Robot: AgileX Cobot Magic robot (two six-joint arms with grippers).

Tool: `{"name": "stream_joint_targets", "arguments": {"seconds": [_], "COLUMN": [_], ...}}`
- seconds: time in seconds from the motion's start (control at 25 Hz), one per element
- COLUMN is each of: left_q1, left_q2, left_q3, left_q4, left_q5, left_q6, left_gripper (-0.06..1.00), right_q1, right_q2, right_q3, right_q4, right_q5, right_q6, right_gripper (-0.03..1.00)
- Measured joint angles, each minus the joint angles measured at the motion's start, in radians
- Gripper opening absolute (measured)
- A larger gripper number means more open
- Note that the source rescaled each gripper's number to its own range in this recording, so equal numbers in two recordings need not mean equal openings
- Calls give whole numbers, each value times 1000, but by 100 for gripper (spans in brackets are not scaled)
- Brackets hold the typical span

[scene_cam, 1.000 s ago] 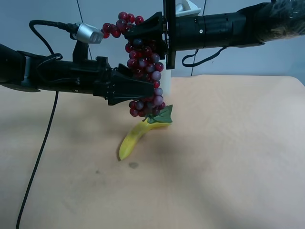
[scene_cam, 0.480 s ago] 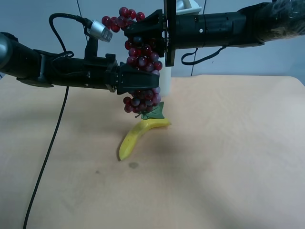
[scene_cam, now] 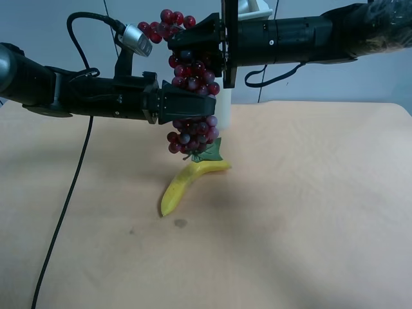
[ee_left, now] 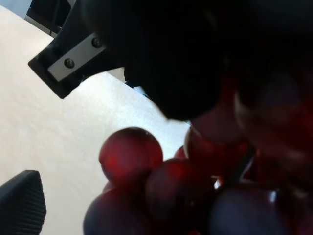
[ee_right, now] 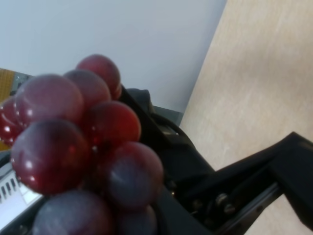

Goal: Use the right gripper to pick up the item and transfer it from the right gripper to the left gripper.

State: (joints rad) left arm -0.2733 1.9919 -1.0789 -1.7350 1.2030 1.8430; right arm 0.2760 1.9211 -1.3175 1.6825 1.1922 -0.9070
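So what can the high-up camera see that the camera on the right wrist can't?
Only the high camera shows the yellow banana lying on the table, the white post behind, the green leaf, and the left gripper and right gripper meeting at the grapes. Only the right wrist camera shows the grapes huge and shiny, right up close. Both show the grapes, the tan table and the pale wall.
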Motion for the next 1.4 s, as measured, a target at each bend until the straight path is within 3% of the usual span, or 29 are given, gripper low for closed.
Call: {"name": "stream_joint_targets", "arguments": {"seconds": [0.08, 0.24, 0.36, 1.12, 1.2, 1.4], "left_q1": [0, 0, 0, 0, 0, 0], "left_q2": [0, 0, 0, 0, 0, -1], "left_q3": [0, 0, 0, 0, 0, 0], "left_q4": [0, 5, 10, 12, 12, 21], "left_q5": [0, 3, 3, 3, 2, -2], "left_q6": [-9, -17, -34, -103, -107, -112], "left_gripper": [83, 27, 6, 6, 6, 5], "right_q1": [0, 0, 0, 0, 0, 0], "right_q2": [0, 0, 0, 0, 0, 0], "right_q3": [0, 0, 0, 0, 0, 0], "right_q4": [0, 3, 9, 12, 18, 20], "right_q5": [0, -2, -4, -4, -4, 2], "right_q6": [-4, -7, -7, -41, -41, -60], "right_gripper": [0, 0, 0, 1, 14, 74]}}
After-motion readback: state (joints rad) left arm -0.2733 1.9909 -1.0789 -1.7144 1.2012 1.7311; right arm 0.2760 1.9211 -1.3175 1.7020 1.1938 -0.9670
